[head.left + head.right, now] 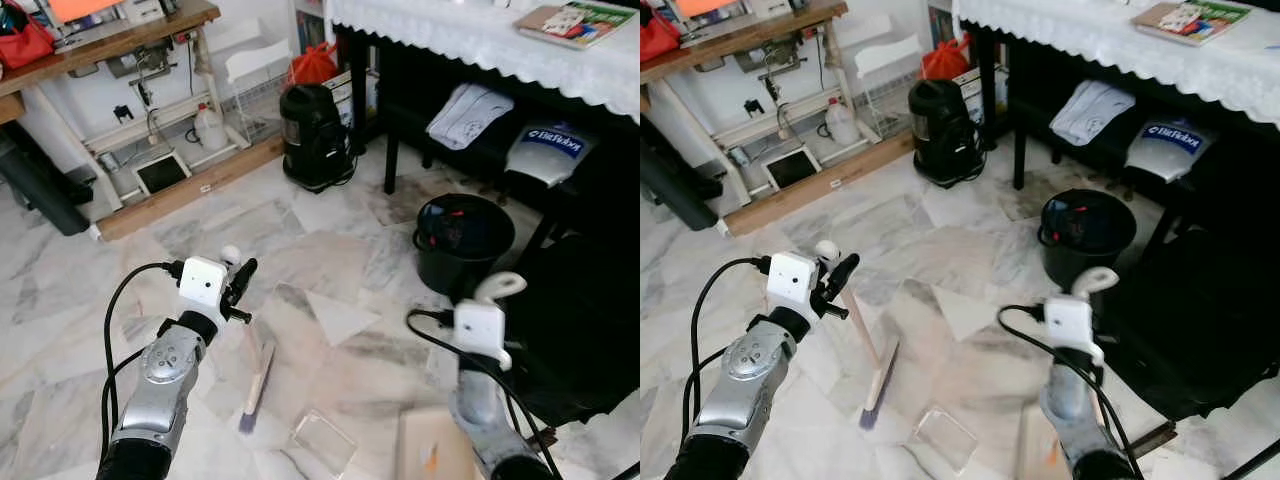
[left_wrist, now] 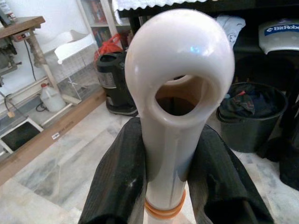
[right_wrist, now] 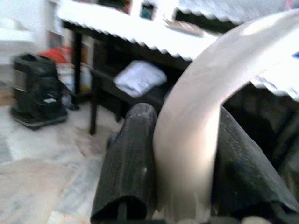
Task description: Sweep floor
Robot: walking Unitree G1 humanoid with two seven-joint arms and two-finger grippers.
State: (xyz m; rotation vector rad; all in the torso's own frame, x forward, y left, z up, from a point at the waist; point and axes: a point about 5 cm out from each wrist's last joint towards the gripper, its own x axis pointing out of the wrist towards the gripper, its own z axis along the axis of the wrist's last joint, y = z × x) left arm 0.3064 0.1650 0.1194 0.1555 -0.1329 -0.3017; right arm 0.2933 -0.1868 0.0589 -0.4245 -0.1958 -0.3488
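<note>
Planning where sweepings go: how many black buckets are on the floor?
1: a round black plastic bucket beside the dark table, ahead of the right gripper. Others may be hidden.

The left pincer point(image 2: 163, 186) was clamped on a white handle point(image 2: 180, 70), whose looped end with a hole rose between the two black fingers point(image 2: 117, 182). Beyond it on the marble floor point(image 2: 70, 163) stood a black vacuum point(image 2: 114, 84) and a black bucket point(image 2: 252, 116).

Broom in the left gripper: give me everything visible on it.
The broom has a pale stick running from the left gripper down to a flat head with purplish bristles on the marble floor. Its glossy white plastic handle end has a hanging hole. An orange ring sits below. The black fingers clamp it on both sides.
</note>
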